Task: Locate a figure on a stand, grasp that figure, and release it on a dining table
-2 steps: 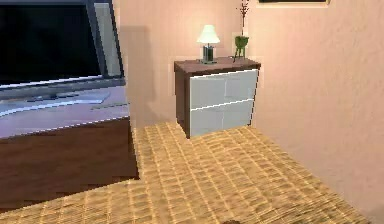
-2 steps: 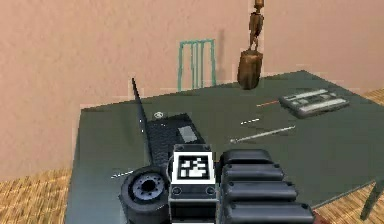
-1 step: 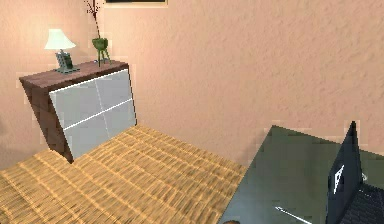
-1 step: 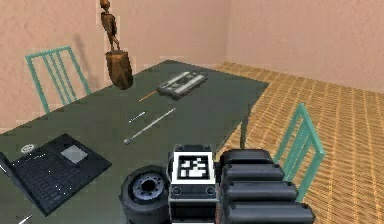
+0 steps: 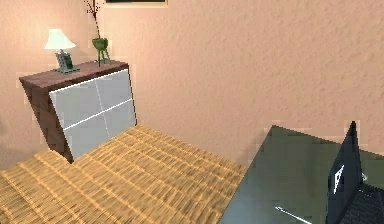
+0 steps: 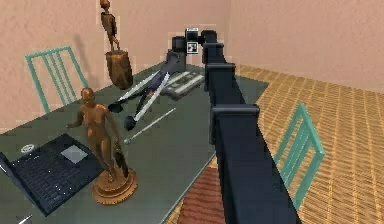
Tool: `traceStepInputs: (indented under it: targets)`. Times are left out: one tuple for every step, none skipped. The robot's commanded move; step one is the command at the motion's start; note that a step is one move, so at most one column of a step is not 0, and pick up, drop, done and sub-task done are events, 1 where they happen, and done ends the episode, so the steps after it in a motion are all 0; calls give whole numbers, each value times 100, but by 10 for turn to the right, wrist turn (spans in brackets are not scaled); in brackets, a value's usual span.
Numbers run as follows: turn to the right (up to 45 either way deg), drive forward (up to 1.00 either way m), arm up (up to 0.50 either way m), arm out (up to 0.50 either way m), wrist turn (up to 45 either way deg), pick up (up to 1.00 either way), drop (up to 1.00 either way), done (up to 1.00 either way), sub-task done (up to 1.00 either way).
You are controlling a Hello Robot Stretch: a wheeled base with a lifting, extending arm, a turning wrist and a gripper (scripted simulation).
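A brown human figure (image 6: 100, 128) on a round base stands on the dark table (image 6: 170, 145), near its front left. A second, taller brown figure (image 6: 111, 28) rises from a rounded base at the table's far left end. My arm (image 6: 235, 130) reaches out over the table. At its far end are the white squares (image 6: 192, 36), and the gripper (image 6: 176, 58) is just left of them. Things lie on the table at and behind the gripper's end, so I cannot tell whether it holds anything.
One long thin stick and a flat light object (image 6: 186, 83) lie mid-table, and a laptop (image 6: 48, 165) sits at the near left. Teal chairs (image 6: 55, 70) (image 6: 292, 140) flank the table. Ahead stands a white-drawered cabinet (image 5: 88, 105) with a lamp (image 5: 60, 45) and a green vase (image 5: 100, 48).
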Motion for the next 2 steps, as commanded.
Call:
traceStepInputs:
  targets:
    - [0, 0, 0, 0, 450, 0, 0, 0, 0]
    - [0, 0, 0, 0, 450, 0, 0, 0, 0]
